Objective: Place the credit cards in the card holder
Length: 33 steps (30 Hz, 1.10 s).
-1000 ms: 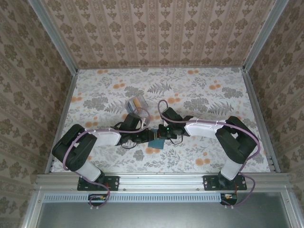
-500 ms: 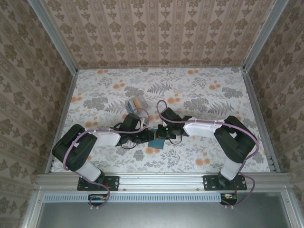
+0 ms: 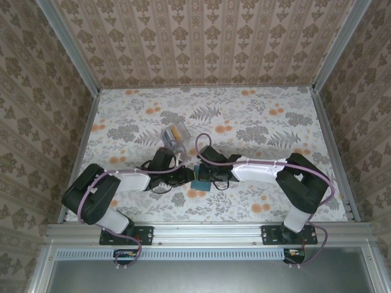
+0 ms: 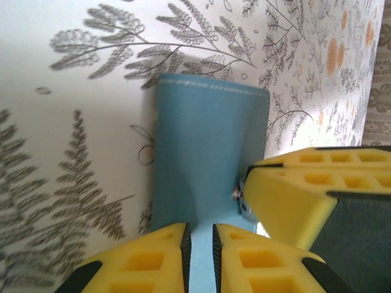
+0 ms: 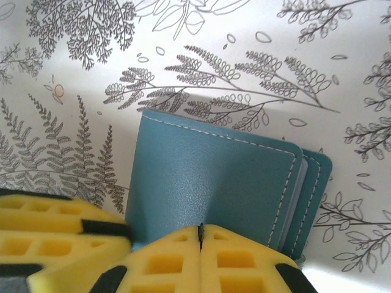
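One yellow-orange card [image 3: 176,131] stands slotted in card holder [image 3: 170,140].

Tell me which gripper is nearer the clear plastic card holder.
Left. The left gripper sits in front of the clear plastic card holder; the right gripper is farther right; only the right one pinches the dark teal wallet.

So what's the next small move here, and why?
Probably the right gripper should lift slightly to peel open the teal wallet: it lies folded shut, its cover pinched by that gripper, while the left gripper is open beside it.
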### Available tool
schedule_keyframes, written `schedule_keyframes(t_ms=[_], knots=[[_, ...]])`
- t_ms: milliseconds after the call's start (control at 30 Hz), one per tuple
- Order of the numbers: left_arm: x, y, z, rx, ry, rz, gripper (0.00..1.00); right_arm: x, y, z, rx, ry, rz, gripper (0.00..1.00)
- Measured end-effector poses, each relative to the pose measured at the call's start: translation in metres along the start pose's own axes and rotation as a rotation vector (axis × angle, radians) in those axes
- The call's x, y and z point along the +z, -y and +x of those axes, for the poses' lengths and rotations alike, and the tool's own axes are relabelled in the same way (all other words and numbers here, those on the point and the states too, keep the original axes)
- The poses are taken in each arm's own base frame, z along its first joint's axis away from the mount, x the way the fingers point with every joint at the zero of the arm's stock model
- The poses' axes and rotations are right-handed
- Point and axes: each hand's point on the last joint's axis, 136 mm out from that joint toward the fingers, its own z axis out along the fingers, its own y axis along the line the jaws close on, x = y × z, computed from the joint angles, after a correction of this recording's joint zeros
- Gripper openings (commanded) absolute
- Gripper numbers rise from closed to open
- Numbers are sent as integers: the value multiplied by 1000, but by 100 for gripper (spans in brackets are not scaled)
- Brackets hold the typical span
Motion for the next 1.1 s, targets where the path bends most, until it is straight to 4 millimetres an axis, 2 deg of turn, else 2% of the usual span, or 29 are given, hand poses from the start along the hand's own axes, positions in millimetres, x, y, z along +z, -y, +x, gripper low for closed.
schedule_keyframes(t_ms=[167, 400, 667, 1100], knots=[[-10, -3, 1, 0, 11, -24, 23, -1, 2, -3, -11, 32, 32, 0], [-5, -23, 5, -22, 1, -73, 24, -4, 1, -2, -58, 67, 76, 0], [-1, -17, 3, -6, -2, -40, 26, -6, 1, -4, -97, 73, 88, 0], [5, -11, 3, 12, -12, -13, 24, 2, -2, -8, -138, 72, 102, 0]])
